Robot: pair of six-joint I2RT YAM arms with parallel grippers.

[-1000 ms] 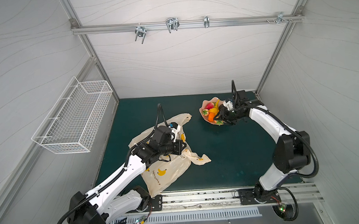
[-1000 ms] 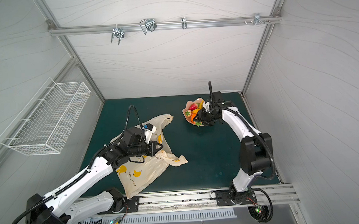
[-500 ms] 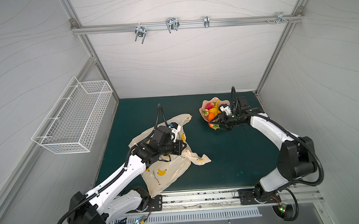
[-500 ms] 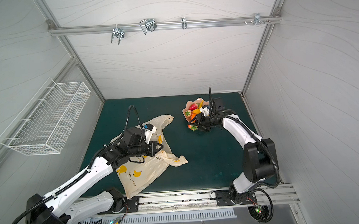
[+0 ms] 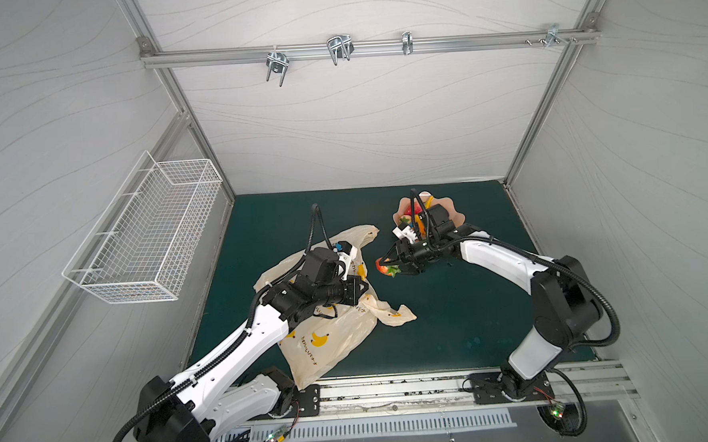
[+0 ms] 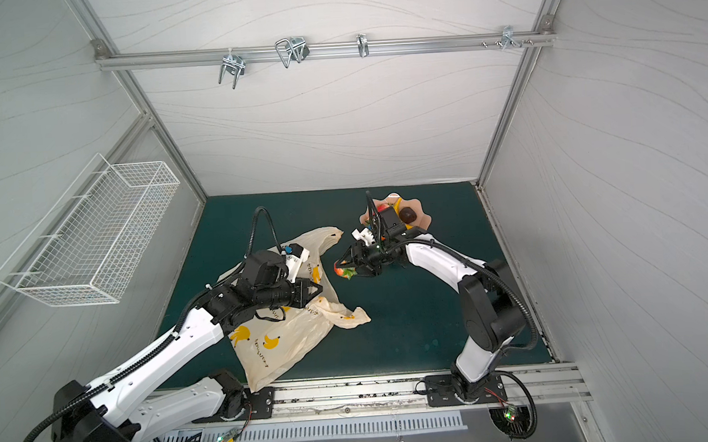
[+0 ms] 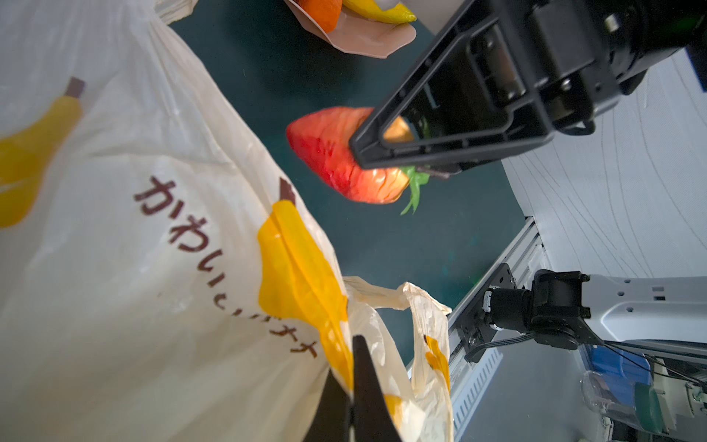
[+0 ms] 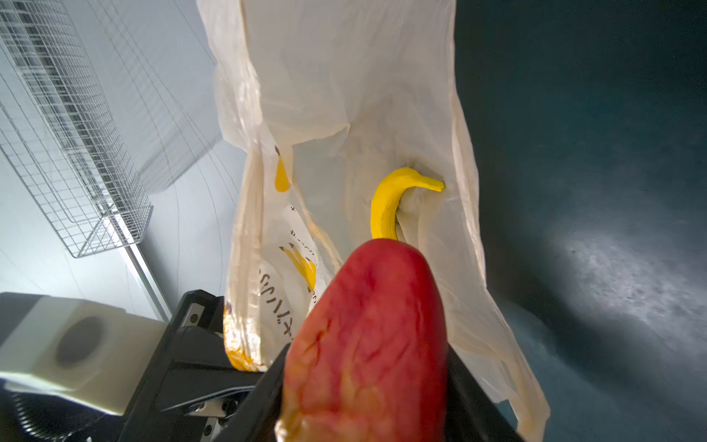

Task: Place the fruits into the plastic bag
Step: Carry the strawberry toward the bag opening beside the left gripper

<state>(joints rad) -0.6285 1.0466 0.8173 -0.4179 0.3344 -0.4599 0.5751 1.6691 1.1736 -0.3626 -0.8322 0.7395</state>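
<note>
The cream plastic bag (image 5: 329, 344) (image 6: 279, 342) lies crumpled on the green mat, printed with yellow bananas. My left gripper (image 5: 364, 288) (image 7: 355, 340) is shut on the bag's edge and holds its mouth up. A toy banana (image 8: 386, 203) lies inside the bag. My right gripper (image 5: 384, 267) (image 8: 367, 382) is shut on a red strawberry (image 5: 380, 265) (image 7: 336, 153) and hangs above the mat, just right of the bag's mouth. More fruits sit in the pink dish (image 5: 451, 208) (image 6: 423, 218) behind it, among them a dark brown piece (image 6: 407, 215) and an orange one (image 7: 321, 11).
A white wire basket (image 5: 145, 237) hangs on the left wall. The bag's loose handle (image 5: 394, 315) spreads over the mat toward the middle. A metal rail (image 5: 394, 390) runs along the front edge, and walls close in the mat on three sides.
My right gripper has left the pink dish and travelled left toward the bag's mouth with the strawberry in it. The left arm and the bag have stayed still.
</note>
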